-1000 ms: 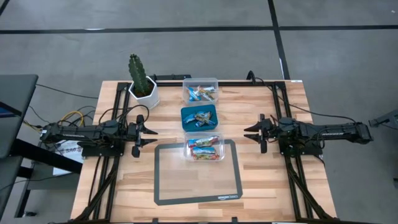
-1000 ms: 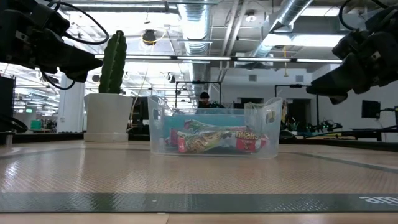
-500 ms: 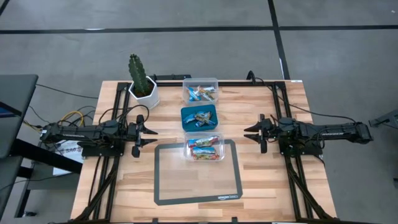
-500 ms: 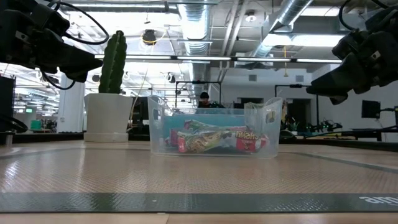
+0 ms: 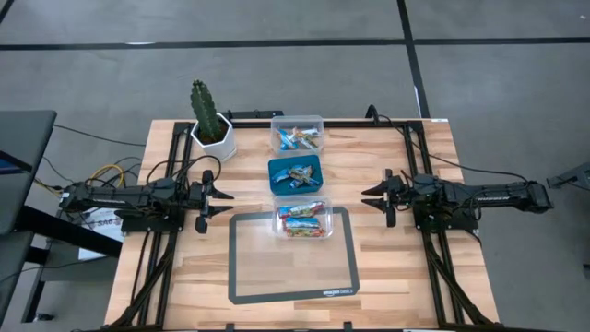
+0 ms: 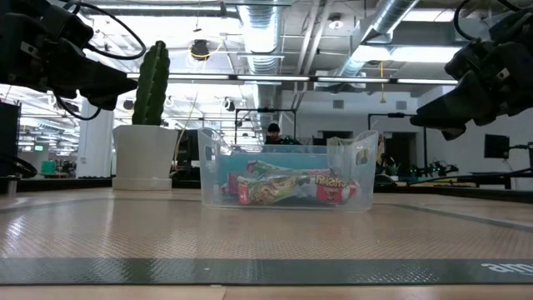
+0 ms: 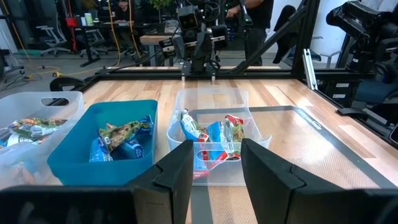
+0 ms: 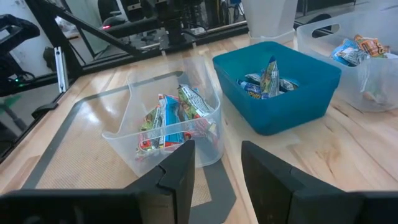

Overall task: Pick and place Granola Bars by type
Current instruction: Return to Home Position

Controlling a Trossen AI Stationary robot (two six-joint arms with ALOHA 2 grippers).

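centre bin [image 5: 272,177]: teal | granola bars [image 5: 302,224]: red, green, blue wrappers | cactus [image 5: 201,101]: green | pot [image 5: 215,141]: white | table [image 5: 396,277]: pale striped wood

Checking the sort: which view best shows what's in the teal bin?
Right wrist view: it looks down into the teal bin, bars plain. Left wrist view shows them from lower; high view, from afar; in the low view a clear bin stands in front.

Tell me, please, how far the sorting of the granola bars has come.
Done, it seems: every bar visible lies in a bin, red bars in the near clear bin, others in the teal bin and far clear bin. In hand: nothing; the left arm and right arm wait at the sides of the table, jaws open. Left: no loose bar shows on it.
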